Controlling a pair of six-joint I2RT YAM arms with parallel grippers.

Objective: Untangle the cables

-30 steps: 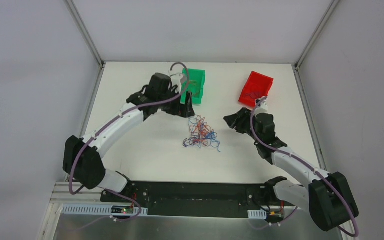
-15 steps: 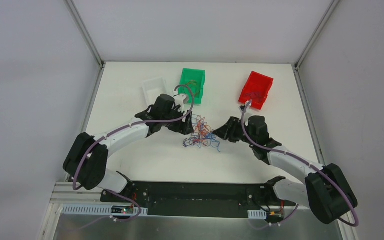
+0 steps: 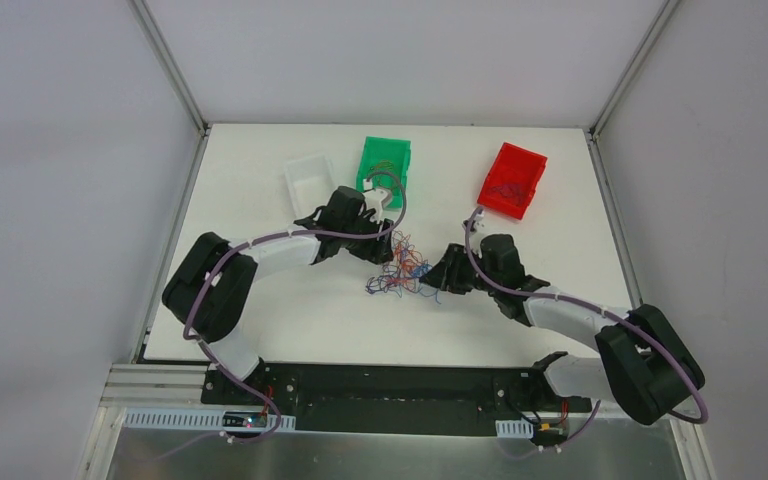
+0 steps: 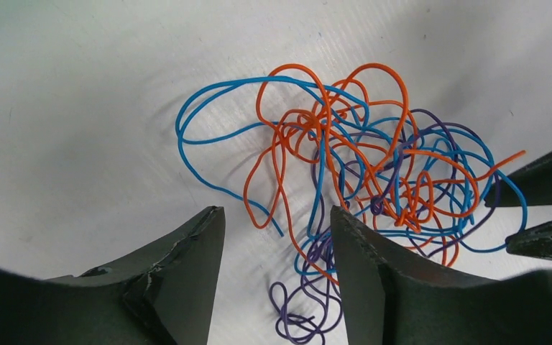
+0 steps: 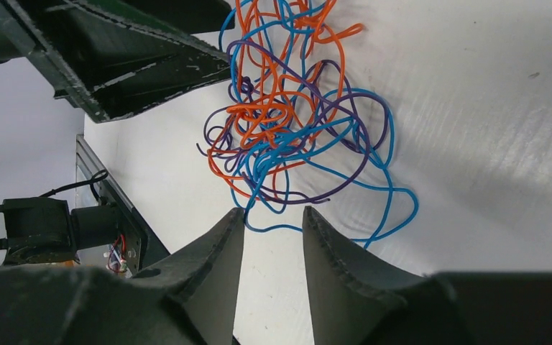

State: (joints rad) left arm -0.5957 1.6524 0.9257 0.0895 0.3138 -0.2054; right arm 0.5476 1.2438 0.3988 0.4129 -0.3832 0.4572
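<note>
The cables [image 3: 402, 268] lie as one knot of thin blue, orange and purple wires in the middle of the white table. My left gripper [image 3: 380, 250] is at the knot's far-left side and my right gripper [image 3: 437, 280] at its right side. In the left wrist view the left gripper [image 4: 277, 215] is open, with purple, blue and orange strands [image 4: 309, 118] running between its fingers on the table. In the right wrist view the right gripper [image 5: 273, 212] is open, narrower, with a blue loop of the knot [image 5: 266, 115] just at its tips. Neither holds anything.
A green bin [image 3: 385, 170], a red bin [image 3: 512, 180] and a white tray [image 3: 310, 182] stand at the back of the table, the green and red ones with some wires inside. Grey walls close in three sides. A black rail [image 3: 400, 385] runs along the near edge.
The left arm has swung from the green bin down to the knot, and the right arm has moved left to it. Both pairs of jaws have narrowed.
</note>
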